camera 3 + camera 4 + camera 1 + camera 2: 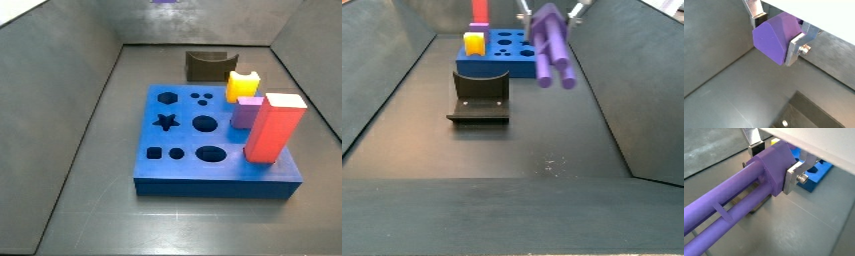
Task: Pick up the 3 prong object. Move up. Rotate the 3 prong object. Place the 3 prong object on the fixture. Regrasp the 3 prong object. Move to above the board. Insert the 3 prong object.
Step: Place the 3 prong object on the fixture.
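My gripper (775,36) is shut on the broad head of the purple 3 prong object (771,40). In a wrist view its long prongs (724,210) stretch away from the silver fingers (792,178). In a side view the 3 prong object (552,48) hangs high in the air, nearly level, under the gripper (549,12), to the right of the blue board (505,62). The dark fixture (478,98) sits on the floor, lower and to the left. In a side view the board (201,150) shows its shaped holes, with the fixture (207,65) behind it.
A yellow block (242,85), a lilac block (246,112) and a tall red block (271,128) stand in the board's right side. Dark sloping walls (389,90) enclose the grey floor (502,150).
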Tool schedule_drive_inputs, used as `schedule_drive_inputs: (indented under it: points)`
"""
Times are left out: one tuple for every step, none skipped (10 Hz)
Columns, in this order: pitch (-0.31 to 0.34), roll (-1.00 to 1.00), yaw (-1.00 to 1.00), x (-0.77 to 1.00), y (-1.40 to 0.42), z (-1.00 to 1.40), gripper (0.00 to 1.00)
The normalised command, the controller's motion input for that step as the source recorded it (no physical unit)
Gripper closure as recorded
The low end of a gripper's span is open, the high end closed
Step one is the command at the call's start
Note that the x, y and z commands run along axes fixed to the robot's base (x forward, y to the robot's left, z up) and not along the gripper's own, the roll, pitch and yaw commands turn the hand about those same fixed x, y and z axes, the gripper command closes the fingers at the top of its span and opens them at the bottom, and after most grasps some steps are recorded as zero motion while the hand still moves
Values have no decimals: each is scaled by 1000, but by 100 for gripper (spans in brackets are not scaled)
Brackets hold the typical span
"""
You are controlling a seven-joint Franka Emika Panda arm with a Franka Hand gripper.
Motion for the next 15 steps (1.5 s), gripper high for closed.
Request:
schedule_drive_inputs:
  points:
    - [16, -122, -2, 1000, -77, -34, 100]
    - [32, -109, 5, 1000, -69, -33, 100]
    - [50, -101, 10, 1000, -60, -29, 100]
    - [63, -95, 14, 1000, -52, -25, 100]
    - [76, -90, 17, 1000, -44, -23, 100]
    - [89, -85, 21, 1000, -37, -19, 100]
    - [106, -77, 24, 1000, -29, -13, 100]
    - [118, -72, 26, 1000, -21, -12, 100]
    - [116, -1000, 78, 745, -1000, 98, 100]
    - [117, -1000, 75, 723, -1000, 101, 100]
    - [125, -1000, 60, 637, -695, 58, 100]
    - [130, -1000, 55, 572, -482, 29, 100]
    - [143, -1000, 38, 444, -170, 16, 100]
    - [152, -1000, 26, 350, -29, 8, 100]
    - [165, -1000, 7, 224, 32, -5, 100]
